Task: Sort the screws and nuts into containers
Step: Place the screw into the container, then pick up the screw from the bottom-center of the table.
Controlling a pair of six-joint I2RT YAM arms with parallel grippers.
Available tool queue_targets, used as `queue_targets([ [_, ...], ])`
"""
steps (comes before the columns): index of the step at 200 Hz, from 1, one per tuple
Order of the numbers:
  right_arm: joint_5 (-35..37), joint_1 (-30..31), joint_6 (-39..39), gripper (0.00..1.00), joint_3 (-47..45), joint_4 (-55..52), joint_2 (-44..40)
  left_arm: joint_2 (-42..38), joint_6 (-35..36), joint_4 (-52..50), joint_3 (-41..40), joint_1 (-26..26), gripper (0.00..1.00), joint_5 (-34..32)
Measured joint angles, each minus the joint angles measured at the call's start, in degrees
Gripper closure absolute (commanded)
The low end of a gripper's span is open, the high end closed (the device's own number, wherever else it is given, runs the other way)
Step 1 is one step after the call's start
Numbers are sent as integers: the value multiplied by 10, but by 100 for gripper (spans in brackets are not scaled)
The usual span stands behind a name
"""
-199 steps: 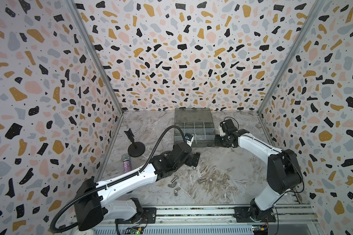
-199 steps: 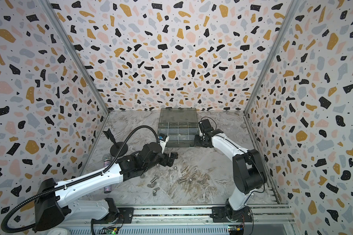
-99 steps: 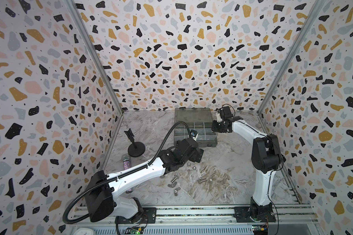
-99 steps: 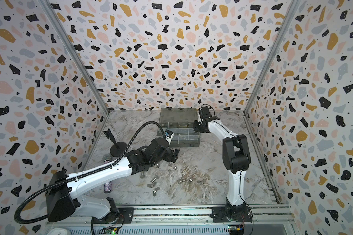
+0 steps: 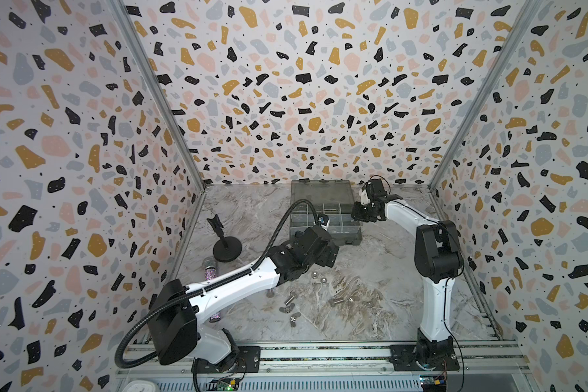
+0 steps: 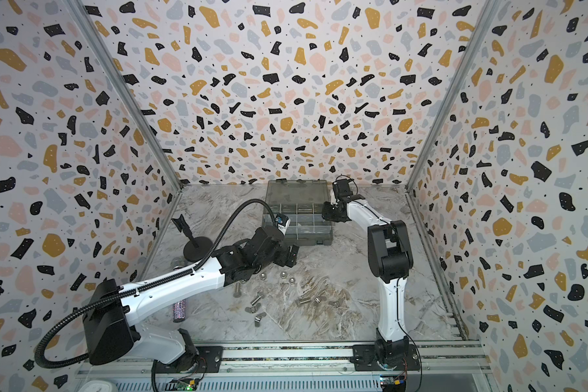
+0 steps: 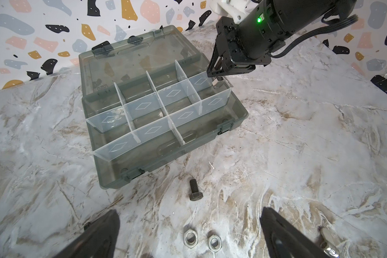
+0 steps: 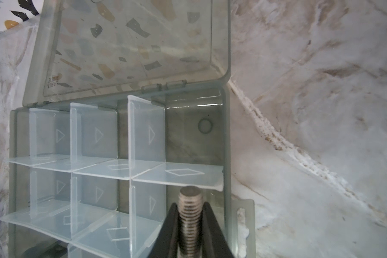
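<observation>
Both arms have reached farther from the rail in the past second, the right one swinging up to the box's right side. Nearest, unsorted nuts (image 5: 287, 309) and screws (image 5: 336, 301) lie scattered on the table (image 5: 387, 271). Just beyond, the left gripper (image 5: 331, 253) hovers spread wide over a black screw (image 7: 195, 189) and two hex nuts (image 7: 185, 238), apparently lining up its next pick. Farther on, the right gripper (image 8: 190, 207) pinches a silver screw (image 8: 190, 221) by its threads over the right end of the organizer box (image 7: 165, 154), likely poised to drop it; which compartment is unclear.
</observation>
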Motion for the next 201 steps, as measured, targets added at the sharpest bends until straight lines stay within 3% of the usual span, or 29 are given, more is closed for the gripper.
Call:
queue_targets([
  [15, -4, 0, -3, 54, 0, 5, 0, 1, 0, 0, 0, 3, 1, 2],
  [32, -7, 2, -7, 48, -5, 20, -1, 1, 0, 0, 0, 6, 0, 3],
  [74, 2, 13, -22, 48, -33, 27, -33, -4, -1, 0, -1, 10, 0, 3],
  [123, 23, 85, -42, 49, -90, 21, -165, -69, -12, 0, -50, 10, 1, -1],
  [201, 18, 215, -46, 50, -315, 5, -301, -185, -67, -22, -152, 10, 0, -20],
])
